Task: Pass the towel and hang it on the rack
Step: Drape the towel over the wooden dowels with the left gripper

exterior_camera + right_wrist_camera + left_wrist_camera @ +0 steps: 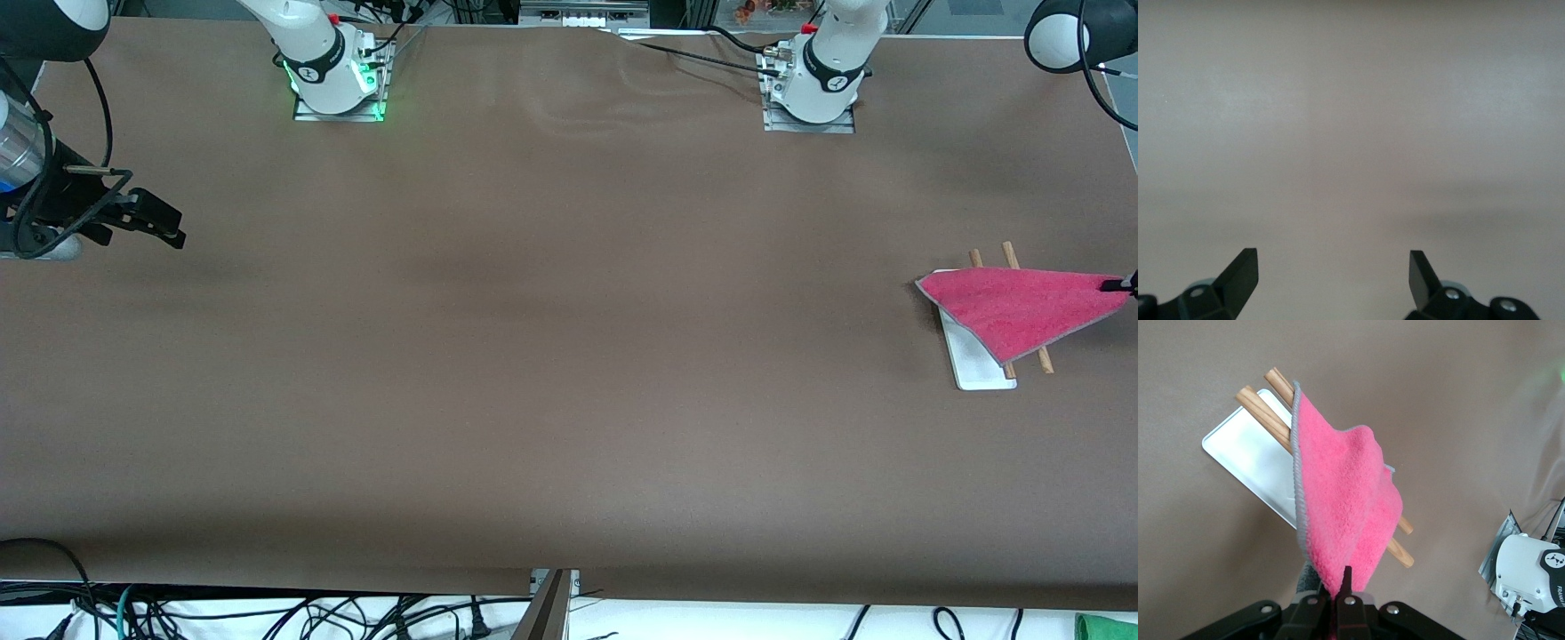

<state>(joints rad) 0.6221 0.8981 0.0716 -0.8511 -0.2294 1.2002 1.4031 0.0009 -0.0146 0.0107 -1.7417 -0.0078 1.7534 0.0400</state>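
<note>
The pink-red towel (1018, 307) with a grey stitched edge is draped over the two wooden rods of the rack (978, 360) at the left arm's end of the table. My left gripper (1116, 285) is shut on one corner of the towel and holds that corner up beside the rack. In the left wrist view the towel (1341, 500) hangs across the rods (1261, 410) above the white base (1248, 457), its corner pinched between my fingertips (1350, 577). My right gripper (164, 222) waits open and empty at the right arm's end of the table; it also shows in the right wrist view (1331, 263).
The brown table (551, 338) stretches between the two arms. The arm bases (338, 80) stand along the edge farthest from the front camera. Cables lie below the table's near edge (551, 582).
</note>
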